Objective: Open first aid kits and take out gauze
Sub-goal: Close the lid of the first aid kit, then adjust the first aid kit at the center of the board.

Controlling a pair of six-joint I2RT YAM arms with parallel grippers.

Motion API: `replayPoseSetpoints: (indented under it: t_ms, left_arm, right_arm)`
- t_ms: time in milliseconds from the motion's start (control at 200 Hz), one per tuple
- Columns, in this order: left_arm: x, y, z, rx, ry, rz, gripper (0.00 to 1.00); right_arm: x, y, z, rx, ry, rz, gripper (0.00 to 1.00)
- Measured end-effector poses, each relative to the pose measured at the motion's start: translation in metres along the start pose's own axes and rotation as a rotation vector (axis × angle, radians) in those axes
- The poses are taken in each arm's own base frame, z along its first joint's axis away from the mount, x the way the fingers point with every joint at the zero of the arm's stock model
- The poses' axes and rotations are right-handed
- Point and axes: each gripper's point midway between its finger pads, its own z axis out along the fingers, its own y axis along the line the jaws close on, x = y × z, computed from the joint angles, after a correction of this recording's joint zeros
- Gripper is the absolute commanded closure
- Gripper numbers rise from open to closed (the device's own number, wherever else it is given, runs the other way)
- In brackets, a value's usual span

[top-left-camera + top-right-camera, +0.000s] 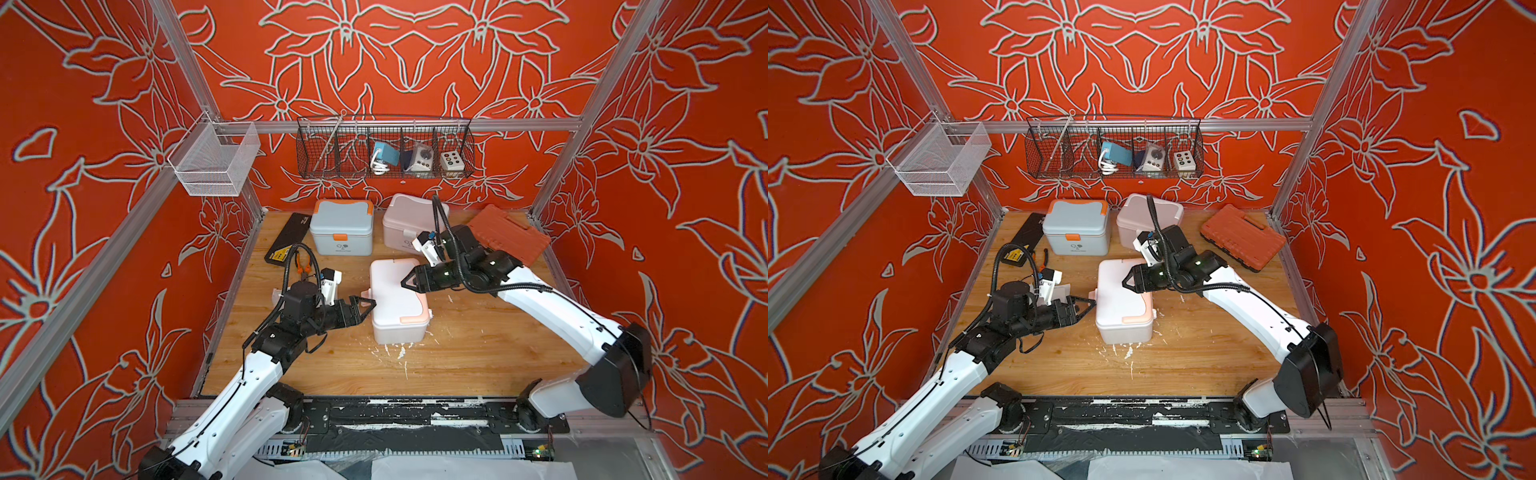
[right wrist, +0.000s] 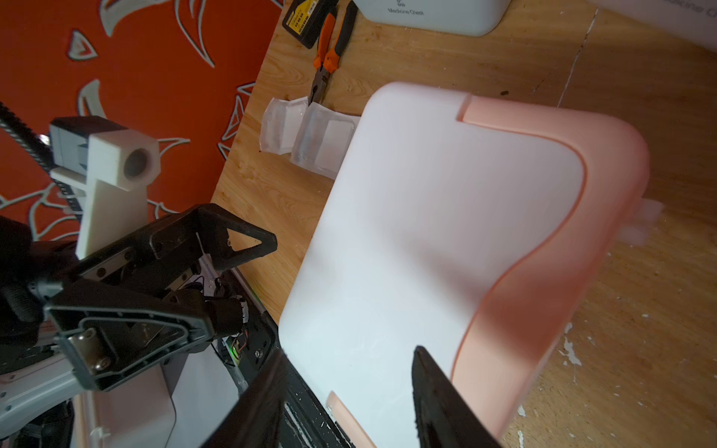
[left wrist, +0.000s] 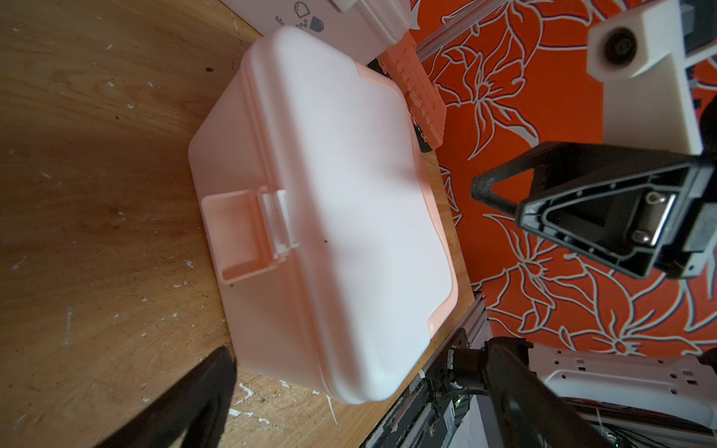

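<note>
The white first aid kit with peach trim (image 1: 397, 299) (image 1: 1123, 303) stands mid-table with its lid down. Its peach latch (image 3: 248, 236) faces my left arm. My left gripper (image 1: 368, 309) (image 3: 357, 395) is open at that side, its fingers wide and holding nothing. My right gripper (image 1: 406, 283) (image 2: 349, 403) hovers over the lid's far right part, jaws apart, bare white lid (image 2: 446, 232) between them. A blue-grey kit (image 1: 341, 228) and a pale pink kit (image 1: 405, 224) stand closed at the back. Two gauze packets (image 2: 310, 135) lie on the table left of the white kit.
Orange-handled pliers (image 2: 329, 58) and a black case with a yellow label (image 1: 289, 237) lie at the back left. A ribbed orange-red tool case (image 1: 507, 235) sits at the back right. Wire baskets (image 1: 384, 149) hang on the rear wall.
</note>
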Motion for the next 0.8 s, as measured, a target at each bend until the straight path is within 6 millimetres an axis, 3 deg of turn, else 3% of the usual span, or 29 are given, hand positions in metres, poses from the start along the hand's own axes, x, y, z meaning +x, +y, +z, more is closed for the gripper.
replayPoseSetpoints:
  t_ms: [160,355,585,801]
  left_arm:
    - [-0.008,0.005,-0.002,-0.005,-0.038,-0.005,0.02]
    - [-0.008,0.035,-0.004,-0.052,-0.068,-0.07,0.02]
    - [-0.008,0.035,-0.003,-0.041,-0.064,-0.077,0.02]
    - [-0.006,0.035,-0.001,-0.025,-0.053,-0.08,0.02]
  right_arm:
    - [-0.001,0.013,0.025,0.021,0.058,-0.065,0.49]
    - [0.001,0.018,0.04,0.052,0.099,-0.113,0.5]
    - [0.021,-0.002,0.053,0.104,0.15,-0.105,0.5]
    - [0.017,-0.005,0.052,0.117,0.099,-0.127,0.48]
